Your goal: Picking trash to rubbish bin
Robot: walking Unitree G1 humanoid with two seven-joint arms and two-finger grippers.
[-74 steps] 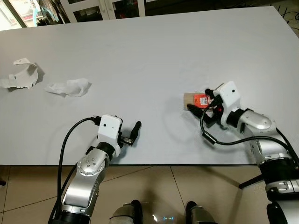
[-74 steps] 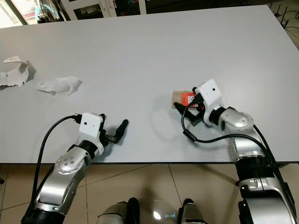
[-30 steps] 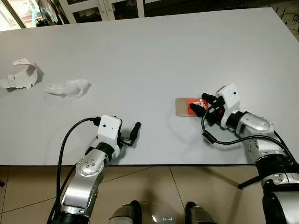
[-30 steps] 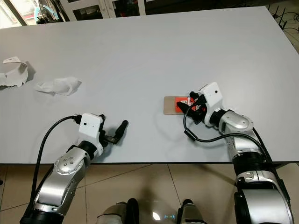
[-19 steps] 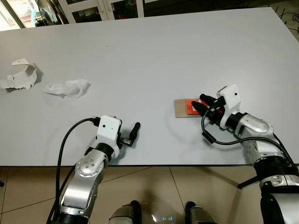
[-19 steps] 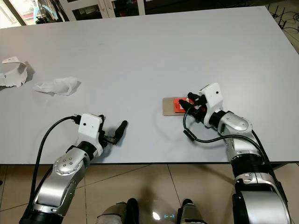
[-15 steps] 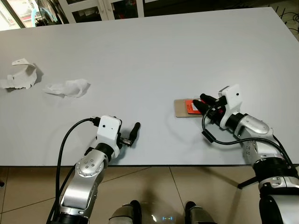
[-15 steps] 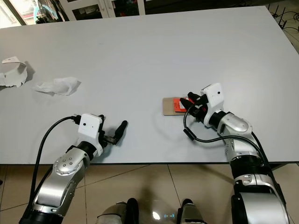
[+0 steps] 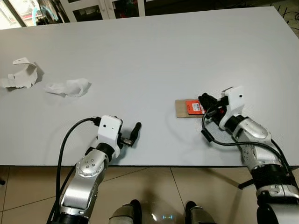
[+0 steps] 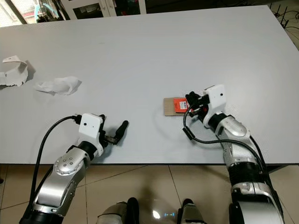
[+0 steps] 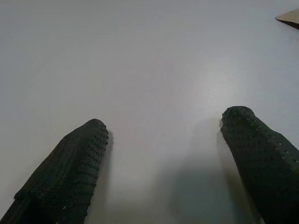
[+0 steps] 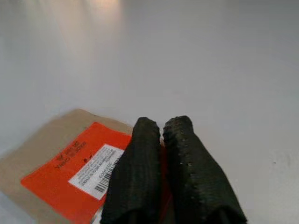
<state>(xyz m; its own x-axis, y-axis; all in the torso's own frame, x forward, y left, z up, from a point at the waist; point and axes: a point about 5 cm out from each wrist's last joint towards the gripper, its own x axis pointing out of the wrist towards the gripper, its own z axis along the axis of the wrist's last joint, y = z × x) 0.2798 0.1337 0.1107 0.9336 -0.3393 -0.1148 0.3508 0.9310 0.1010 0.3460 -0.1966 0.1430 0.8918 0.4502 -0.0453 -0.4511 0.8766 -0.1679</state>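
A flat brown card with an orange label (image 9: 188,108) lies on the white table (image 9: 154,56), right of centre near the front edge. My right gripper (image 9: 205,100) is shut, its fingertips (image 12: 148,135) resting on the card's right end, over the orange label (image 12: 79,168); the card looks flat under them, not pinched. My left gripper (image 9: 132,135) rests on the table near the front edge, open with nothing between its fingers (image 11: 70,172). A crumpled white tissue (image 9: 68,87) and a torn white paper scrap (image 9: 21,76) lie at the far left.
The table's front edge (image 9: 159,164) runs just behind both wrists, with tiled floor (image 9: 149,186) below. Dark cabinets (image 9: 103,7) stand beyond the far edge. A corner of the card (image 11: 288,17) shows in the left wrist view.
The card, earlier tilted up at the right gripper, now lies flat and a little further left. The right wrist has drawn back slightly to the right. The left arm has not moved.
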